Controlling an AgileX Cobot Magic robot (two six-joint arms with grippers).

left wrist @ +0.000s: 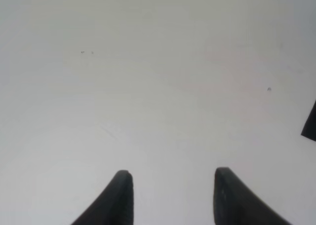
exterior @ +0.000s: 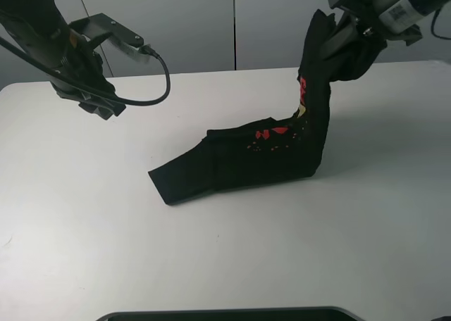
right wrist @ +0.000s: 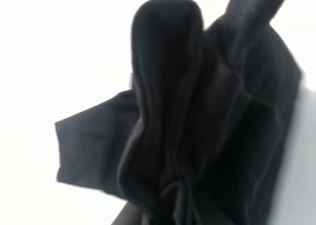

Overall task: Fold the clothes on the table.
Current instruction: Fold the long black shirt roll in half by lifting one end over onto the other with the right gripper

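Clothes (exterior: 268,159) in right end effector (exterior: 337,38), red print (exterior: 280,131) overhead, seemingly bunched close-up

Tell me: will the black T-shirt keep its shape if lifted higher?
Likely floppy: the T-shirt hangs limp from the right gripper. Probably light; one pinch carries its raised end. Its end on the table would likely drag.

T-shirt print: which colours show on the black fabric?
Red with a touch of yellow on the T-shirt; clearest in the exterior high view.
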